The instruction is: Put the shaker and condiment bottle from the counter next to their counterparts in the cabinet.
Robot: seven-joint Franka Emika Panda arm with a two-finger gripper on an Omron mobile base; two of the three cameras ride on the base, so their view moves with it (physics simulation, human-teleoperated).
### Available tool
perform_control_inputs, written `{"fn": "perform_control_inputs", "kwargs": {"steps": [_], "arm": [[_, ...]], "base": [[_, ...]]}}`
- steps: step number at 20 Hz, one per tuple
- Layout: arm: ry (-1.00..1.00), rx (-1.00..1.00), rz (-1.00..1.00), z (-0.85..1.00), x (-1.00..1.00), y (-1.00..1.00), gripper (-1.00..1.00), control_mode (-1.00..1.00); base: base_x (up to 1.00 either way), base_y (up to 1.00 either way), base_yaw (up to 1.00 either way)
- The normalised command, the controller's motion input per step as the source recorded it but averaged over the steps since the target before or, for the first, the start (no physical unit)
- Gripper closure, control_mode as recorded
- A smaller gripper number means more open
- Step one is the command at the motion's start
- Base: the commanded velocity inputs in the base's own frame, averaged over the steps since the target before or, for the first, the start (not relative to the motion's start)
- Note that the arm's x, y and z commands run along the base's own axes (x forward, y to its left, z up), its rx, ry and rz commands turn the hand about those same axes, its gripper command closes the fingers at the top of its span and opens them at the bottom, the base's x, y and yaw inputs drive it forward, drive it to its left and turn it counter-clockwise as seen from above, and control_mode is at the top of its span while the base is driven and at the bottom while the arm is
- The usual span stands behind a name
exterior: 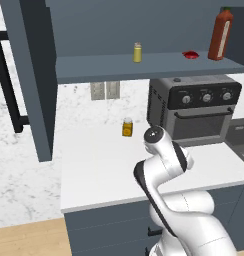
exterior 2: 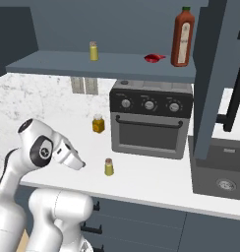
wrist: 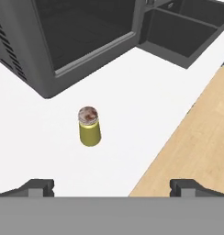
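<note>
Left base view, shelf: the cabinet [exterior: 144,67] carries a small yellow shaker with a pale cap [exterior: 137,52] near the middle of its board, a small flat red dish [exterior: 190,54] farther right, and a tall red sauce bottle [exterior: 220,35] at the right end.
Left base view, counter: an orange-yellow jar [exterior: 127,127] stands on the counter [exterior: 99,170] toward the back edge, just left of the black toaster oven [exterior: 194,107]; the arm's elbow covers the counter in front of the oven.
Right base view, shelf: the same three things stand in the same order, shaker with a pale cap [exterior 2: 94,51], flat red dish [exterior 2: 152,58], sauce bottle [exterior 2: 182,37].
Right base view, counter: here the yellow shaker [exterior 2: 108,167] shows, upright near the front edge of the counter [exterior 2: 156,179], before the oven's [exterior 2: 151,118] left front corner; the jar [exterior 2: 98,123] is behind it near the wall; a sink [exterior 2: 218,170] lies at the right end.
Hand view, gripper: the gripper [wrist: 111,187] has its fingertips [wrist: 38,186] spread wide, with nothing between them.
Hand view, shaker: the shaker [wrist: 89,127] stands upright on the counter [wrist: 132,114], ahead of the fingertips and apart from them, slightly toward the left one, between the oven door [wrist: 81,32] and the counter's front edge; wooden floor [wrist: 196,137] shows past that edge.
</note>
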Motion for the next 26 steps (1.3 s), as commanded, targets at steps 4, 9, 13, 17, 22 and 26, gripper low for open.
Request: {"fn": "perform_control_inputs", "kwargs": {"steps": [4, 9, 13, 17, 22, 26], "arm": [[0.00, 0.00, 0.00, -0.13, 0.05, 0.00, -1.00, -1.00], [0.00, 0.00, 0.00, -0.07, 0.12, -0.01, -1.00, -1.00], [0.00, 0.00, 0.00, -0.04, 0.12, 0.00, -1.00, -1.00], [0.00, 0.00, 0.00, -0.09, 0.01, 0.00, -1.00, -1.00], [0.00, 0.00, 0.00, -0.02, 0.01, 0.00, -1.00, -1.00], [0.00, 0.00, 0.00, 0.00, 0.07, 0.00, -1.00, -1.00]], "base": [[0.00, 0.00, 0.00], [0.00, 0.00, 0.00], [0.00, 0.00, 0.00], [0.00, 0.00, 0.00], [0.00, 0.00, 0.00], [0.00, 0.00, 0.00]]}}
